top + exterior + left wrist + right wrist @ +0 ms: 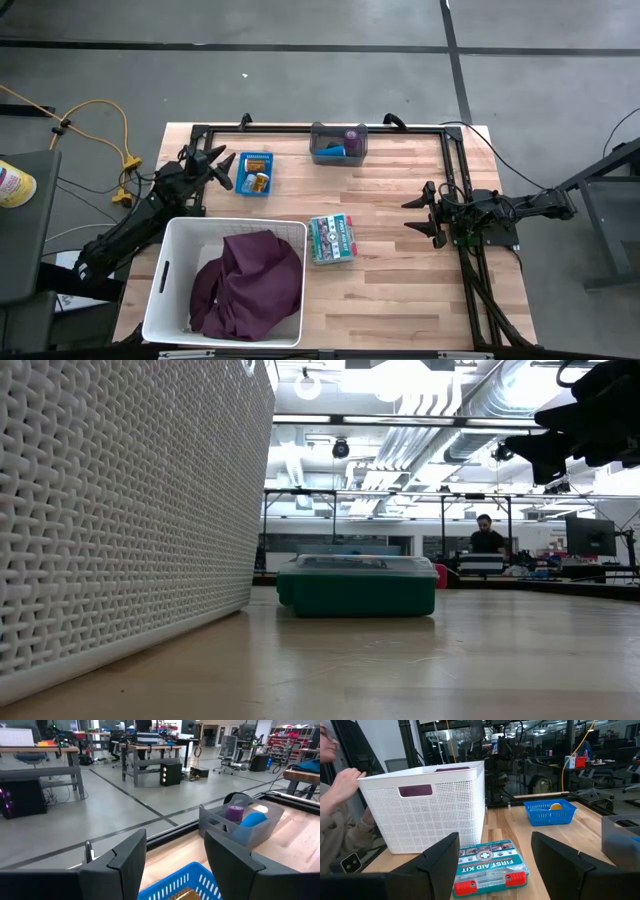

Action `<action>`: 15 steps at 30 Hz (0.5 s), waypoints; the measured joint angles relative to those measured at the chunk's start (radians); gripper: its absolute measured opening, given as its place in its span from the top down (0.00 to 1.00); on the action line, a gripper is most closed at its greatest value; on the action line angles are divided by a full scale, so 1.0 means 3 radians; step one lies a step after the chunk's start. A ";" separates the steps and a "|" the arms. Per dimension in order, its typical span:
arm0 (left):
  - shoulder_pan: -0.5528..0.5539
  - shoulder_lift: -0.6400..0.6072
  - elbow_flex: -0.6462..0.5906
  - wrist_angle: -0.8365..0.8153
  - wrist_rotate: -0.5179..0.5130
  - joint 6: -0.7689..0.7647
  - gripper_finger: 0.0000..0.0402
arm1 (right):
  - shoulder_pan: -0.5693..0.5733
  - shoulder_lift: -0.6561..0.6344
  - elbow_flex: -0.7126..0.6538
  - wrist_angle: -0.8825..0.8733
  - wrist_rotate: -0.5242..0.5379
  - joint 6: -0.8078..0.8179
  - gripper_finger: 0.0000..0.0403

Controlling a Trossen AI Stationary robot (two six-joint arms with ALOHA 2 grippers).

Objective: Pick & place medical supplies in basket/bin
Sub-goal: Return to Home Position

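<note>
My left gripper point(224, 167) point(175, 847) is open and hovers at the left side of a small blue basket point(256, 173) point(181, 880), touching nothing. That basket holds orange bottles point(259, 181). A purple roll point(234, 812) and a blue roll point(253, 818) sit in a grey bin point(338, 143) at the table's far edge. A maroon cloth point(248, 283) lies bunched inside the white basket point(165, 285). A teal first-aid kit box point(333, 239) point(490, 867) lies flat on the table. My right gripper point(427, 212) point(495, 847) is open, off to the kit's right.
A black frame point(300, 129) runs along the table's far and right edges. A person's hand point(345, 780) shows beyond the white basket point(427, 807), by the table's near edge. Another person stands far behind in the room point(487, 535). Bare wood point(390, 290) lies between kit and right arm.
</note>
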 joint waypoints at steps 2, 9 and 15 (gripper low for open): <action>0.0000 0.0002 0.0000 0.0003 0.0003 -0.0027 0.52 | 0.0000 0.0000 0.0000 0.0000 0.0000 0.0000 0.41; 0.0000 0.0139 -0.0002 0.0000 0.0039 -0.0237 0.52 | 0.0001 0.0000 0.0001 0.0000 0.0000 0.0000 0.41; 0.0000 0.0257 -0.0002 -0.0002 0.0037 -0.0267 0.52 | 0.0000 0.0000 -0.0001 0.0000 0.0000 0.0000 0.41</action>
